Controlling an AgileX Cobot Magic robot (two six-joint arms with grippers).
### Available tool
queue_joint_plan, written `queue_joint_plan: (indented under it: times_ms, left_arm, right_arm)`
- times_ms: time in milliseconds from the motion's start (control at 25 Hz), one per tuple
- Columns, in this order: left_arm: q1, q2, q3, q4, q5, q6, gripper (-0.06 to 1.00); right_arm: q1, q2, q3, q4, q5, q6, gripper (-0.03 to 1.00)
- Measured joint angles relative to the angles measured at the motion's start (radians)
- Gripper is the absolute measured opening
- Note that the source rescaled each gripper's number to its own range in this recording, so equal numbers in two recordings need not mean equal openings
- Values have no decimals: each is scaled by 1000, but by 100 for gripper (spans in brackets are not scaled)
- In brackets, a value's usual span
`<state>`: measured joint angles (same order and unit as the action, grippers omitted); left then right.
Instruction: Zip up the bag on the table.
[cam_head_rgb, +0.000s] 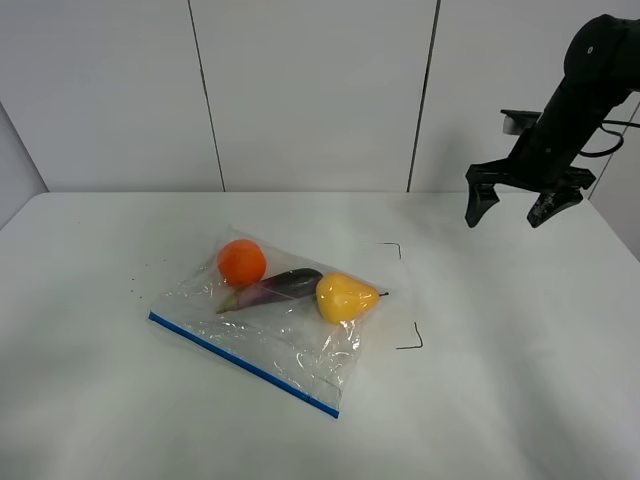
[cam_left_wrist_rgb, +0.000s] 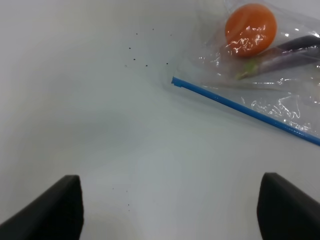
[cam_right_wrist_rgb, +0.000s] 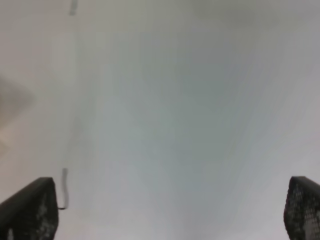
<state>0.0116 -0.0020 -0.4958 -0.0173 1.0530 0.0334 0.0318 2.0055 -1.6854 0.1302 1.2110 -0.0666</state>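
Bag (cam_head_rgb: 265, 320) lies flat mid-table (cam_head_rgb: 520, 380), toward left-front, blue zipper strip (cam_head_rgb: 240, 363) facing front edge; orange (cam_head_rgb: 241, 262), eggplant (cam_head_rgb: 278, 287), pear (cam_head_rgb: 345, 296) inside. Right gripper (cam_head_rgb: 513, 210) hangs released above far right corner, well apart from bag. Left gripper (cam_left_wrist_rgb: 170, 210) spread wide, empty, raised high, well apart from bag.

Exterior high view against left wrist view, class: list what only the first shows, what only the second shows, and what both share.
Only the exterior high view shows the yellow pear, the right gripper raised above the table, and black corner marks. Only the left wrist view shows the left gripper, its dark fingers spread. Both show the bag, blue zipper strip, orange and eggplant.
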Motion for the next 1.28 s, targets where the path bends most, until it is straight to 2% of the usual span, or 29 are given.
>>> queue_joint_plan:
  times_ms: [320, 560, 800, 1120, 1280]
  left_arm:
    - [0, 0, 0, 0, 0, 0, 96]
    - [0, 0, 0, 0, 0, 0, 96]
    - [0, 0, 0, 0, 0, 0, 96]
    - [0, 0, 0, 0, 0, 0, 96]
    - [0, 0, 0, 0, 0, 0, 96]
  right_arm:
    - [-13, -13, 8, -8, 1, 11, 100]
    - [-13, -138, 86, -19, 0, 11, 100]
    - [-13, -388, 303, -41, 0, 11, 100]
    - [-13, -813, 733, -41, 3, 11, 100]
    - [-13, -1027, 938, -41, -61, 11, 100]
